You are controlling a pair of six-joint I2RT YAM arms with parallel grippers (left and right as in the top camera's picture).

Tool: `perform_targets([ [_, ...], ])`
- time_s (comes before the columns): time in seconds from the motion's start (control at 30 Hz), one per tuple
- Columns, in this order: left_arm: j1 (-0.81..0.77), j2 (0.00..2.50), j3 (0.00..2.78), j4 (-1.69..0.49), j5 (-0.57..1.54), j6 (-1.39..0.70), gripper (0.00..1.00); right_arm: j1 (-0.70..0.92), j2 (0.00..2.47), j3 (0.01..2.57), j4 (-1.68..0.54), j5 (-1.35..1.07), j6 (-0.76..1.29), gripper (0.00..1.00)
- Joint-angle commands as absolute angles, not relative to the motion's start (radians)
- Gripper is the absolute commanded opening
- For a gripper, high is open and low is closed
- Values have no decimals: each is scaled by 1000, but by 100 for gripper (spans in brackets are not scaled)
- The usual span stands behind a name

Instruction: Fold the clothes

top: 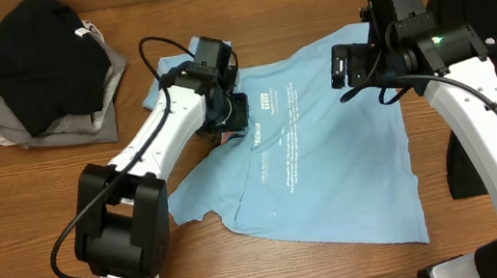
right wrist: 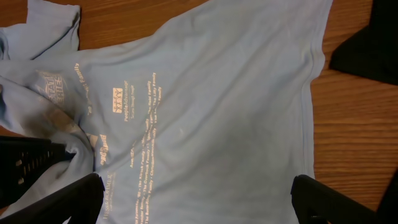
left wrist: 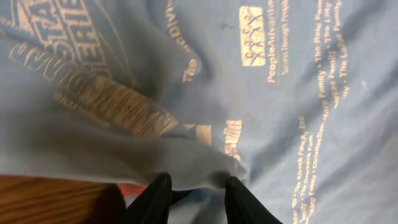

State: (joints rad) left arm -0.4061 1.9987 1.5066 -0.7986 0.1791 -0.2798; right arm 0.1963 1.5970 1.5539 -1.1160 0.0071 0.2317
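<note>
Left gripper [left wrist: 196,182] down on the blue T-shirt [top: 328,147]; right gripper [right wrist: 199,199] spread wide above it.
Count: my two arms, one T-shirt, one black garment [top: 493,7], and one stack [top: 45,80] of a black piece on grey ones. The shirt lies mid-table [top: 9,241], flat on the right and rumpled on the left. My left fingers [left wrist: 155,199] stand either side of a raised fold of it, partly closed, but I cannot tell if they pinch it. The black garment is cut off by the right edge and partly hidden behind my right arm. The shirt's print is too small to read from overhead. My left arm reaches forward with the wrist tipped down; my right arm is bent inward over the shirt's far right corner.
</note>
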Motion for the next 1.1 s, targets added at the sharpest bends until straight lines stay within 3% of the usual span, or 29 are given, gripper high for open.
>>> perform_targets([
  [0.0, -413, 2008, 1496, -791, 154, -257, 32, 195, 1584, 1550, -1121, 7, 235, 100],
  [0.43, -413, 2008, 1500, -900, 155, -208, 33, 195, 1584, 1549, -1122, 7, 235, 100],
  [0.77, -413, 2013, 1499, -795, 120, -201, 35, 195, 1584, 1549, -1120, 7, 235, 100],
  [1.07, -414, 2048, 1499, -825, 96, -197, 32, 195, 1586, 1544, -1109, 7, 235, 100],
])
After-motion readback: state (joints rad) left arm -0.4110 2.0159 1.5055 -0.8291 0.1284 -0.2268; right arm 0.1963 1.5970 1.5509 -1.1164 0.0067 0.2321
